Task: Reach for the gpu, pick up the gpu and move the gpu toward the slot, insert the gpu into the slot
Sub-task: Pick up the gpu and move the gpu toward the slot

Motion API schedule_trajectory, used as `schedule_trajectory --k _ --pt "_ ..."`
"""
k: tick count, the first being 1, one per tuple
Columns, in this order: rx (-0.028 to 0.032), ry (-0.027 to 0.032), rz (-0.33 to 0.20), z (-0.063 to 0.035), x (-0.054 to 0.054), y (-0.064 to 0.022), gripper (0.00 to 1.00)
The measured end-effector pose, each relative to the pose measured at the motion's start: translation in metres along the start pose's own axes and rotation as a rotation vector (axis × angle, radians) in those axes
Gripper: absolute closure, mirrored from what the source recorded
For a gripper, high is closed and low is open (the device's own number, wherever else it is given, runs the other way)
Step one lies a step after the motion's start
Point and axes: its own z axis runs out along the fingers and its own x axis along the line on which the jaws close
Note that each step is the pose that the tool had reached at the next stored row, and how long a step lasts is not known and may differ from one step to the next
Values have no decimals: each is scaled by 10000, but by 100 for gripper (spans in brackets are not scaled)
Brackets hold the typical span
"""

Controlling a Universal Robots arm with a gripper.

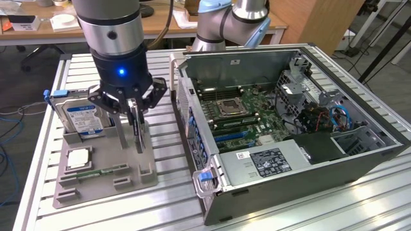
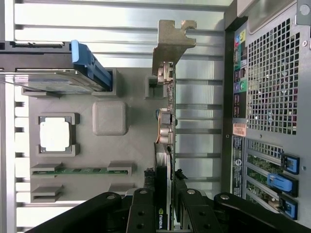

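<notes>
Pick-up step: fingers [image 2: 142, 211] pinch the thin dark gpu card [image 2: 165, 128] upright clear of its grey holder [image 2: 109, 118]; next it goes toward the slot.

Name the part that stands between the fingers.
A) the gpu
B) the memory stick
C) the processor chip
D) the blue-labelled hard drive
A: in the wrist view the fingers sit on either side of the gpu, a thin card seen edge-on with a silver bracket at its end.

Silver and black arm [image 1: 109, 33], blue light [image 1: 120, 72], black fingers [image 2: 141, 213].
</notes>
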Motion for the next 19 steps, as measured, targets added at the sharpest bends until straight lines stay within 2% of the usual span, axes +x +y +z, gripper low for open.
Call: schedule_trajectory --k 19 --pt "0 0 0 -60 -2 3 74"
